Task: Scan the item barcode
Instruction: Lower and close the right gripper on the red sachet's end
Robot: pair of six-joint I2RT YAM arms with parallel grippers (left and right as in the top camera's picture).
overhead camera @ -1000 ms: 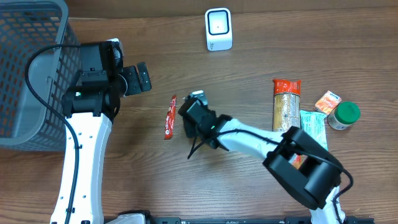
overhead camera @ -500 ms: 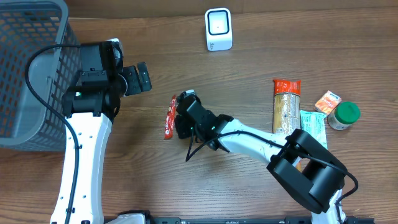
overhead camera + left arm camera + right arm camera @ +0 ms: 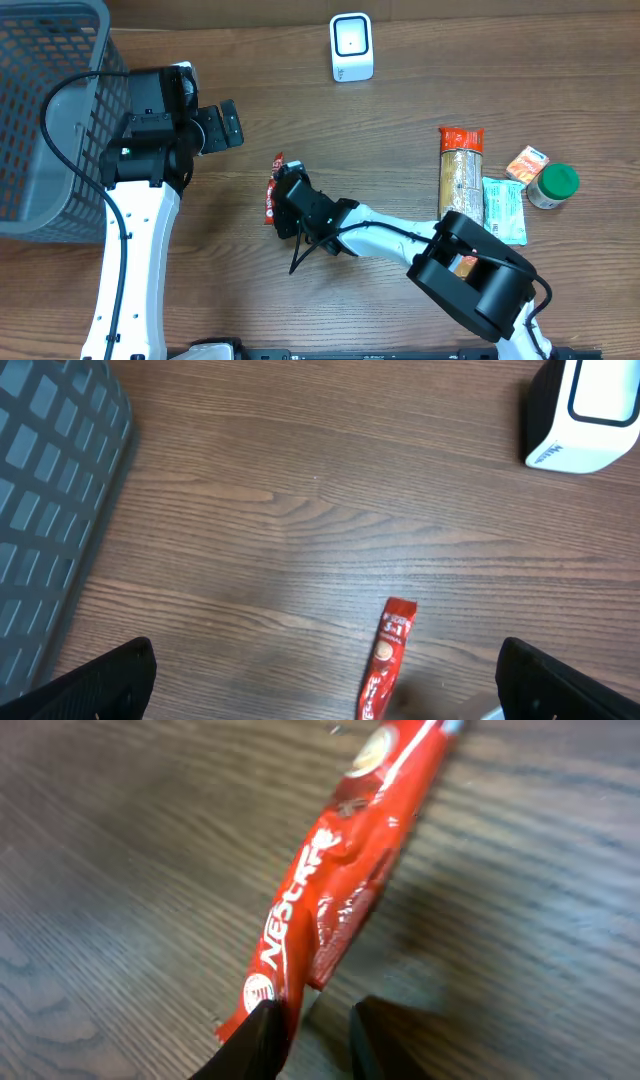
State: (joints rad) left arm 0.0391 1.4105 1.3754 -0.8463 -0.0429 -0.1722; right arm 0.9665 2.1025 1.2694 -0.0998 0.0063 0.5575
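On the wooden table (image 3: 400, 120) a thin red foil sachet (image 3: 345, 860) is laid flat, judged light, limp and slippery, best pinched at one end. The right gripper (image 3: 320, 1020) is narrowed there, with its grip uncertain; the left gripper (image 3: 218, 127) is held wide.

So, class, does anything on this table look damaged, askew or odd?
Yes: the red sachet is buckled, with a crease along its length, where the right gripper pinches its end. Nothing else stands out.
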